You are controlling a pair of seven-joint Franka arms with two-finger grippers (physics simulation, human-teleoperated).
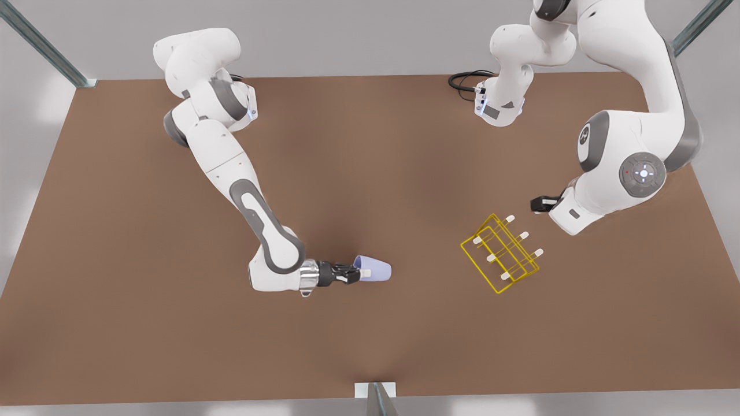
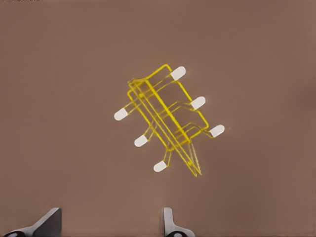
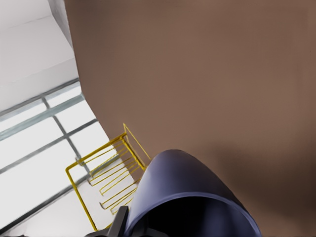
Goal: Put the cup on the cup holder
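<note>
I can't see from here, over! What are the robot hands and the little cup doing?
Right gripper shut on lavender-blue tapered cup, held sideways. Left gripper open above yellow wire cup holder. Brown table between them bare.

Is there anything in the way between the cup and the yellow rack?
Nothing visible. The right gripper holds the cup, and only bare brown table lies between it and the cup holder. The left gripper waits beside the rack.

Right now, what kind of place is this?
Probably a simulated robot test bench, not a home. A bare brown table carries just a cup and a yellow wire holder. Two white arms work over it, with metal frame struts at the corners.
</note>
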